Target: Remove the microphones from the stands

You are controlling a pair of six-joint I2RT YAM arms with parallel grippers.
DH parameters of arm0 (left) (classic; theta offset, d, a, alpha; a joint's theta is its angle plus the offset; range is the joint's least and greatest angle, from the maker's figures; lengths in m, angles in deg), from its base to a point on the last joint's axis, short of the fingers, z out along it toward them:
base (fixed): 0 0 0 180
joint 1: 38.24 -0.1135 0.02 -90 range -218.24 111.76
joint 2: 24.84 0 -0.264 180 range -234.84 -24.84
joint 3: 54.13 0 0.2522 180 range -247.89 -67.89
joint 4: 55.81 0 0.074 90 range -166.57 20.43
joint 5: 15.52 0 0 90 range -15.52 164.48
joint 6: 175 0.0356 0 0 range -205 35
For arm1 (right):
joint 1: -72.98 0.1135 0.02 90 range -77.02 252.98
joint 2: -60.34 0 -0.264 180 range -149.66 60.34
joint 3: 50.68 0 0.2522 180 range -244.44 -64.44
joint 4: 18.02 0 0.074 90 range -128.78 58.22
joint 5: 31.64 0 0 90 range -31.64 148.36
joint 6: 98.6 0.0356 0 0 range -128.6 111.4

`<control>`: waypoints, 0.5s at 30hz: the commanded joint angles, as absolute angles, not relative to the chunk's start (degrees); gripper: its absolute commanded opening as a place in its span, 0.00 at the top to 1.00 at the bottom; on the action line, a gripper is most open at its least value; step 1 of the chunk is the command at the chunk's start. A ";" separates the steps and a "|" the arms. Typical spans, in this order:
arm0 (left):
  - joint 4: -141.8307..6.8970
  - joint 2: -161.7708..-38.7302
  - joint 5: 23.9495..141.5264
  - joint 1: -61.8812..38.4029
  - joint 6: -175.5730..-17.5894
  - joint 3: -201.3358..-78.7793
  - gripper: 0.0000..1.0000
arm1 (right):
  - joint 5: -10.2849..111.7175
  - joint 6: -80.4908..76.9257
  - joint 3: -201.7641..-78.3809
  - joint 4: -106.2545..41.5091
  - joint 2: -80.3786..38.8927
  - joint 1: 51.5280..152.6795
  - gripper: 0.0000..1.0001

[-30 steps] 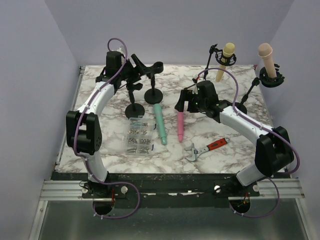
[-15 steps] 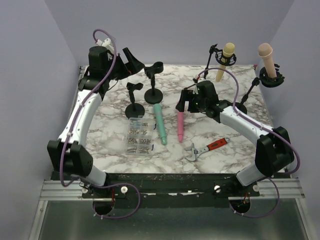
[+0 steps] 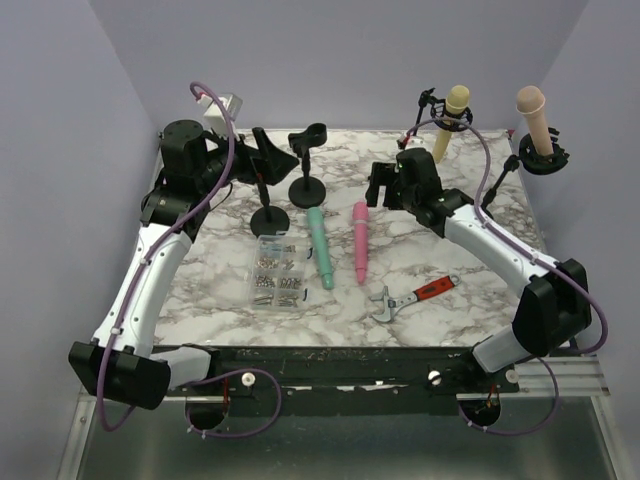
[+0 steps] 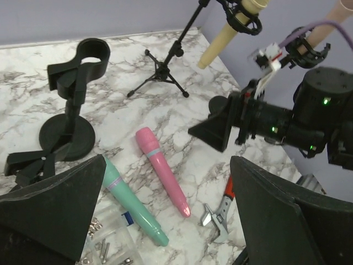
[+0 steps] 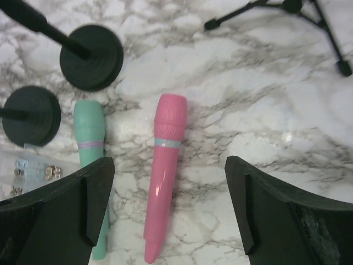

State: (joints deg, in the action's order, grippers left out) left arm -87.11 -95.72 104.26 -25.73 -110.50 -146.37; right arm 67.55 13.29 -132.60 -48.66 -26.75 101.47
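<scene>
Microphone in yellow (image 3: 457, 99), parked in the tripod stand (image 4: 158, 67) at upper right of the top view, ungripped. Right gripper (image 3: 377, 190) spread wide and empty above the pink microphone (image 3: 359, 240); left gripper (image 3: 275, 150) wide and empty too, upper left. Probable trouble: yanking sideways and tipping that spindly tripod, or clipping the peach microphone (image 3: 531, 105) nearby. Tight against the back wall (image 3: 350, 60); freer marble tabletop (image 3: 440, 255) toward mid-frame.

Bare tabletop (image 5: 265, 127) right of pink microphone (image 5: 165, 165)

A pink microphone (image 3: 359, 240), a teal microphone (image 3: 320, 248), a black stand (image 3: 303, 188), a red-handled wrench (image 3: 414, 296), a grey-veined white marble table (image 3: 420, 262)
</scene>
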 commanded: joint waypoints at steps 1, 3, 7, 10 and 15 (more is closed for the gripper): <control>-83.10 -92.49 110.08 -24.09 -110.59 -142.97 0.01 | 81.57 8.95 -141.72 -52.62 -24.71 101.37 0.10; -83.67 -92.44 110.01 -22.91 -110.34 -142.87 0.01 | 85.82 7.10 -145.81 -53.88 -25.27 101.34 0.09; -82.33 -91.35 110.16 -21.31 -110.92 -141.76 0.01 | 93.62 3.58 -153.85 -55.02 -27.80 100.40 0.06; -81.78 -90.94 109.84 -20.38 -111.01 -141.28 0.01 | 97.02 1.11 -159.83 -55.26 -30.93 98.61 0.05; -81.21 -91.50 109.94 -18.28 -111.06 -140.58 0.02 | 99.68 -0.48 -169.92 -56.65 -36.23 94.82 0.04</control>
